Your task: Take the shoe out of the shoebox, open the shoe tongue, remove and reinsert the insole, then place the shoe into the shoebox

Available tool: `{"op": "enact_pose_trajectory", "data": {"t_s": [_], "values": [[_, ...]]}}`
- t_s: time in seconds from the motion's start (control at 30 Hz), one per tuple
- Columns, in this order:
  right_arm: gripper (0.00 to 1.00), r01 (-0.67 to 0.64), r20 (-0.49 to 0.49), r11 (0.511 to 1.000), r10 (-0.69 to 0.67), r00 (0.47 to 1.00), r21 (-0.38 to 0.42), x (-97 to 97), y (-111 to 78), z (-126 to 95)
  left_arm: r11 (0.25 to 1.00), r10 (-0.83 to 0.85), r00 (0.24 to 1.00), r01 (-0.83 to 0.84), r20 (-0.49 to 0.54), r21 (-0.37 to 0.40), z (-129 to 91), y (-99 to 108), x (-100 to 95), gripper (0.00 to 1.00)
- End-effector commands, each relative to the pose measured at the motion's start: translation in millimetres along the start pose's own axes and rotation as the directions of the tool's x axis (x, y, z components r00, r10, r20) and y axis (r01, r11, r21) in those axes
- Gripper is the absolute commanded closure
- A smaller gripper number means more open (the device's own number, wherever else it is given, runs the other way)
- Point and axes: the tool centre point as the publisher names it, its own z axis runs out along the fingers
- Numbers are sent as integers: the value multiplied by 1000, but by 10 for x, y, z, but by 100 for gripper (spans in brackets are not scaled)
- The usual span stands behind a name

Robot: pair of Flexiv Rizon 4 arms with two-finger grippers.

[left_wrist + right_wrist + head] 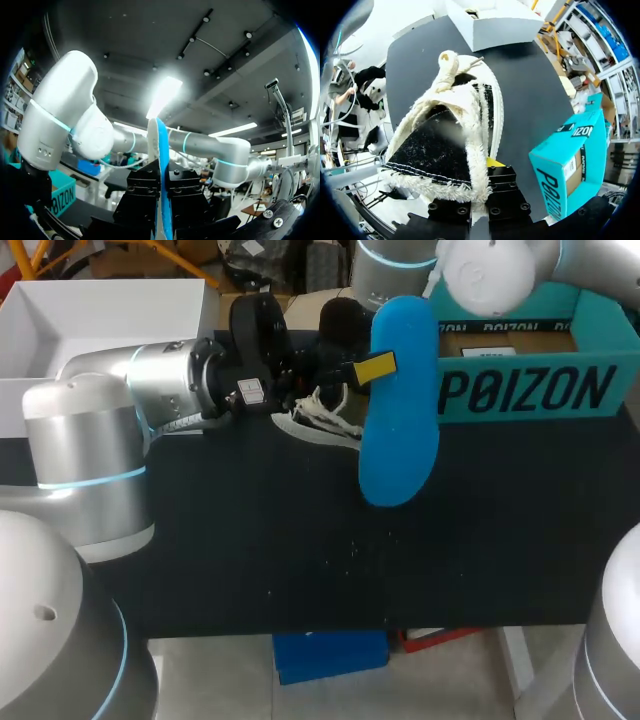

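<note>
Head view: my left arm (150,390) comes in low from the left, and the left gripper (372,370) is clamped on a blue foam insole (400,430), with one yellow tip showing against its face. The insole stands on edge above the black table (300,560). Just beside it is the black shoe with white fleece lining and white laces (325,415), out of the box, held above the table in my right gripper. The teal cardboard shoebox (530,390) stands open at the right, and my right arm (490,275) reaches in over it. A white box lid (110,310) sits at the far left corner.

Left wrist view: the insole (159,145) runs edge-on between the gripper's black fingers (145,195), pinched from both sides. My right arm (65,115) rises beyond it, and a corner of the shoebox (62,197) shows off to the side.

Right wrist view: the right gripper (480,200) is closed on the fleecy rim of the shoe (440,145), whose opening faces the camera. The shoebox (570,165) stands beside the gripper on the table (530,90), and the white lid (490,25) lies ahead, past the shoe
</note>
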Motion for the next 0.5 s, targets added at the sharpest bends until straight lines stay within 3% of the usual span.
{"op": "enact_pose_trajectory", "data": {"t_s": [0.03, 0.2, 0.4, 0.5], "values": [[100, -651, 56, 752, 658, 751, -105, 107, -21, -31, 1000, 2, 1000, -2, -2, 0, -1, 12, 0, 100], [100, -784, 84, 610, 792, 604, -114, 95, 44, 31, 1000, 2, 1000, -2, -2, 0, -1, 12, 0, 100], [100, -851, 122, 511, 858, 499, -117, 96, 142, 71, 1000, 2, 1000, -2, -2, 0, -1, 12, 0, 100], [100, -866, 132, 487, 871, 473, -111, 90, 169, 87, 1000, 2, 1000, -2, -2, 0, -1, 12, 0, 100]]}}
